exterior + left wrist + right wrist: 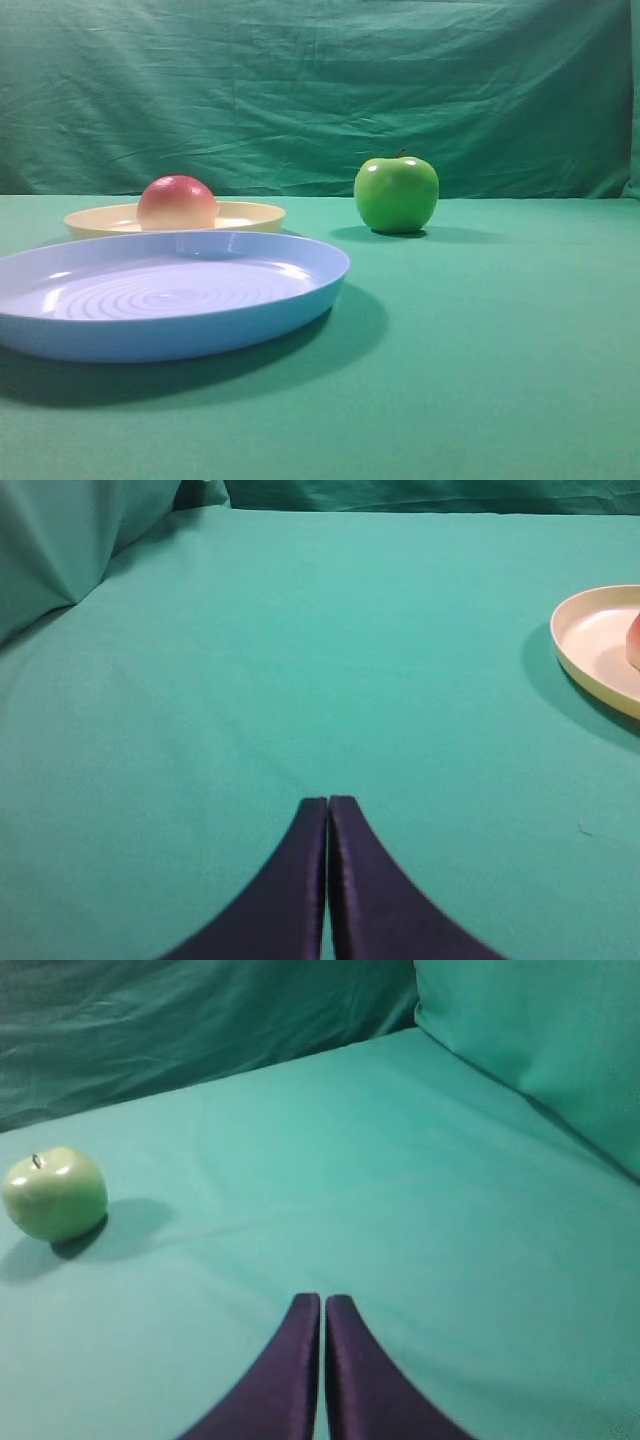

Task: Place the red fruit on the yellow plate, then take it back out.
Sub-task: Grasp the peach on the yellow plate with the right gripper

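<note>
Fruit resting on plate, both arms parked clear.

The red fruit [177,203] sits in the yellow plate [250,215], behind the blue plate [200,335]; first half of the task looks done, take-out not yet begun. Left gripper [328,802] and right gripper [322,1300] hang over bare green table [500,350], jaws pressed together, holding nothing. Green apple [396,194] stands apart to the right, out of the way.

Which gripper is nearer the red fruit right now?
Left. The left gripper, shut, has the yellow plate holding the red fruit in view; the right gripper, shut, sees only the green apple.
</note>
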You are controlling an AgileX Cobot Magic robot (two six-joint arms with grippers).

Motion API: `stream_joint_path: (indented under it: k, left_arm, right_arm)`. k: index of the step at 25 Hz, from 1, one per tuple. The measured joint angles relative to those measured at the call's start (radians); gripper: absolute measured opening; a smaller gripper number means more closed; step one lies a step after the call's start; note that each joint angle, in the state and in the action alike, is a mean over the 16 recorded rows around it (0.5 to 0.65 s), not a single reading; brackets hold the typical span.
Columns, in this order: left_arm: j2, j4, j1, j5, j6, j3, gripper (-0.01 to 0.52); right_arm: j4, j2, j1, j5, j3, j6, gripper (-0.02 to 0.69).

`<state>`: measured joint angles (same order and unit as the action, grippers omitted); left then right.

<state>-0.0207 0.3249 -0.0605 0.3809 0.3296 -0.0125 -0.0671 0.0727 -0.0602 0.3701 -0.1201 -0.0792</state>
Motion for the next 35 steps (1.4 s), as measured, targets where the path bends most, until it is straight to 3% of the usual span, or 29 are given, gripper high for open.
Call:
stream_joint_path:
  k: [20, 35]
  left_arm:
    - [0.000, 0.000, 0.000, 0.000, 0.000, 0.000, 0.000]
    - [0.000, 0.000, 0.000, 0.000, 0.000, 0.000, 0.000]
  right_arm:
    - [0.014, 0.653, -0.423, 0.254, -0.675, 0.159, 0.000]
    - [-0.129, 1.064, -0.475, 0.187, -0.816, 0.194, 0.000]
